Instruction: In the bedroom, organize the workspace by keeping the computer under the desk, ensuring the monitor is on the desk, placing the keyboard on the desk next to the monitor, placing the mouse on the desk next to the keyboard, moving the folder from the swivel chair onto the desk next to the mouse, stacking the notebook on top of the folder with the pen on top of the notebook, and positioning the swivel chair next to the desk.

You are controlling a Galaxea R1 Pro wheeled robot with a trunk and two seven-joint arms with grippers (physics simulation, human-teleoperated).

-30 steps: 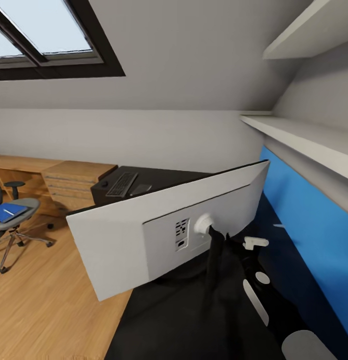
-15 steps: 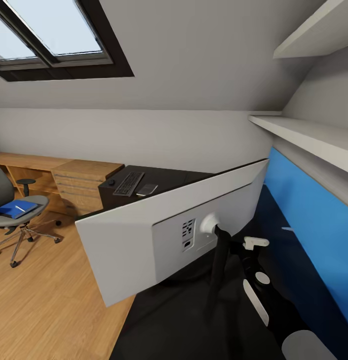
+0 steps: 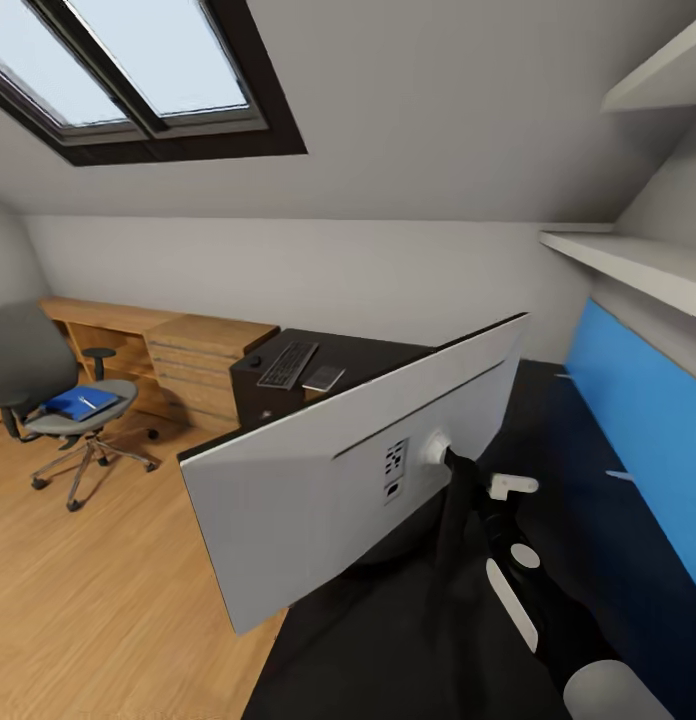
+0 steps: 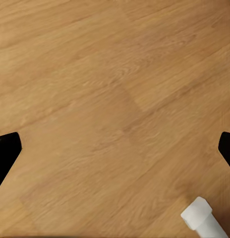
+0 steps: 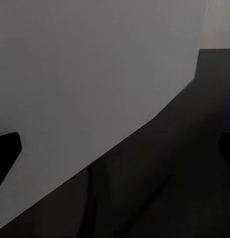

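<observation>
Monitor (image 3: 318,480) stands tilted on the black surface (image 3: 388,640), grey back toward you, its foot right beside your right arm (image 3: 518,590). Keyboard (image 3: 287,365) and mouse (image 3: 254,361) lie beyond the monitor at the surface's far end; the folder (image 3: 80,404) rests on the swivel chair (image 3: 48,400), well apart from the monitor. Both wrist views show claw tips spread wide with nothing between them. Risk: any swing of your right arm may knock the monitor over the near edge.
</observation>
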